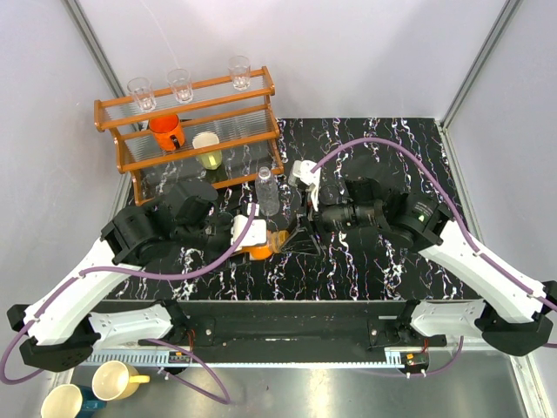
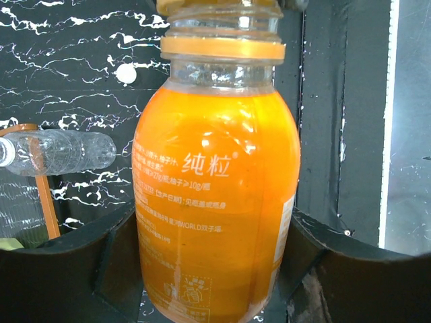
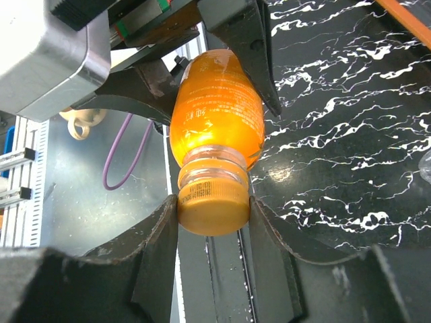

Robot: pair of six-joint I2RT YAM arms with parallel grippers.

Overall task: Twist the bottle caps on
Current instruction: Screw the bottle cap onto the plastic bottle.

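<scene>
Grip status: my left pincer [image 2: 209, 266] clamps the orange bottle [image 2: 217, 161] by its body; my right pincer [image 3: 213, 217] pinches its orange cap [image 3: 214, 200].

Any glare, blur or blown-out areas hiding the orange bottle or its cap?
Top view: even light, sharp. Left wrist: orange bottle sharp with small highlights, bright strip at right blown out. Right wrist: orange cap clear, glare patch on table.

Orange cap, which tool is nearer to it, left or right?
Right. The right tool clamps the orange cap itself; the left tool grips the orange bottle by its body.
</scene>
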